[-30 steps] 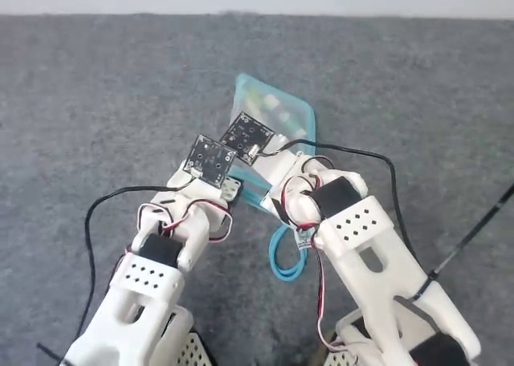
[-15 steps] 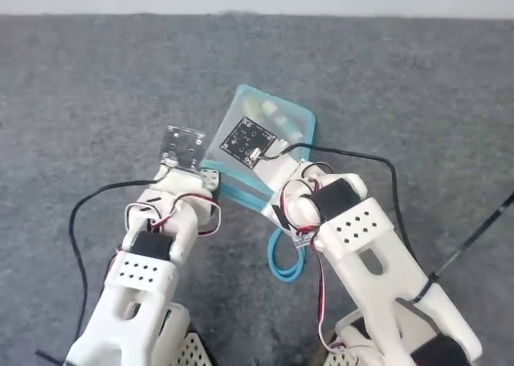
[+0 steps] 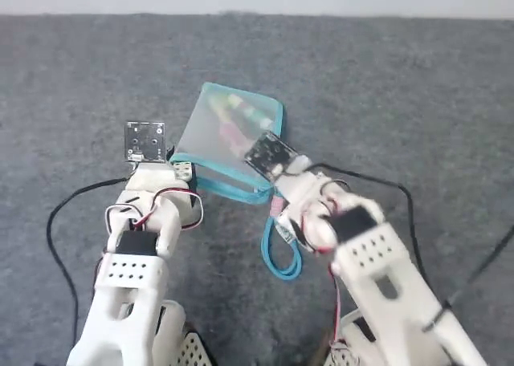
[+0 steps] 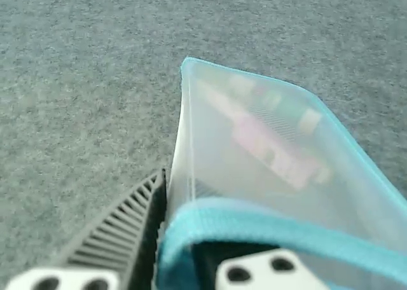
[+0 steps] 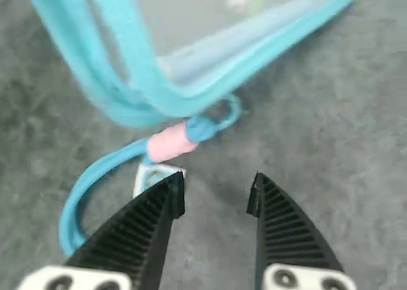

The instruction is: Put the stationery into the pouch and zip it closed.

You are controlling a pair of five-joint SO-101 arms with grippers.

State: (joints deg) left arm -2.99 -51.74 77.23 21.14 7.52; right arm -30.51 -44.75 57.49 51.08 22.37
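From my station I see a grey mat (image 3: 385, 85) covering the table. My left arm (image 3: 132, 262) comes up the left side of the high view and my right arm (image 3: 377, 254) comes up the right side, with the work between their tips.

The pouch (image 3: 229, 137) sits between the two arms at their far ends. It is clear-walled with teal trim. One corner of it is at my left gripper (image 3: 178, 167), and the opposite near corner lies just beside my right gripper (image 3: 271, 196). In the left wrist view the pouch (image 4: 267, 194) rises tilted away from the camera. Its teal near edge runs between the jaws of the left gripper (image 4: 184, 239), which are pinched together on that edge. I cannot tell whether the zip is drawn across.

The stationery (image 3: 233, 121) is inside the pouch. Through the wall it shows as blurred pink, green and white shapes (image 4: 273, 150), and I cannot make out the single items.

A blue strap (image 3: 283, 254) loops from the pouch's near corner back across the mat toward the right arm. The right wrist view shows the strap (image 5: 95, 182) knotted to a ring at that corner.

My right gripper (image 5: 216, 185) hangs over bare mat with its jaws spread, holding nothing. Just ahead of its tips are a pink bead (image 5: 166, 144) on the strap and, touching one fingertip or nearly so, a small white printed tag.
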